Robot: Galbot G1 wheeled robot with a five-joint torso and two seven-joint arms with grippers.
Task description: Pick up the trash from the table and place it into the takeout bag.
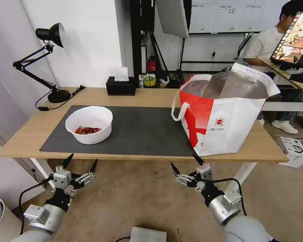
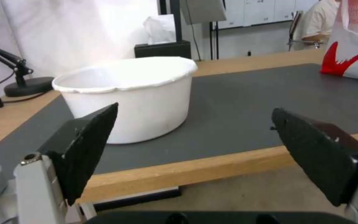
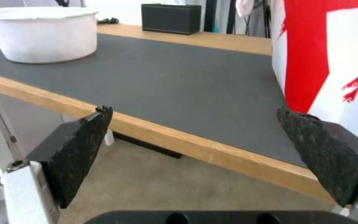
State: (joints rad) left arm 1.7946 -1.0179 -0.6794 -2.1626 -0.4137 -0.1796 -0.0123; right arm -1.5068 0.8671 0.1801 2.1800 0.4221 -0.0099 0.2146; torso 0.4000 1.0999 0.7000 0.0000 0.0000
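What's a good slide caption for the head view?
White bowl and takeout bag on table, both end effectors open in front.

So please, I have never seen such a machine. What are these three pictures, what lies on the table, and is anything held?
This is a wheeled robot with two arms, each ending in a two-fingered gripper. The wide picture comes from a camera on its head; the other two come from cameras on its wrists, looking out between the black fingers. The left gripper and right gripper both hang open in front of the table, a little above the height of its top, holding nothing. On the dark mat stand a white bowl with red scraps inside and a red-and-white bag, open at the top. A black tissue box and a desk lamp stand at the back.
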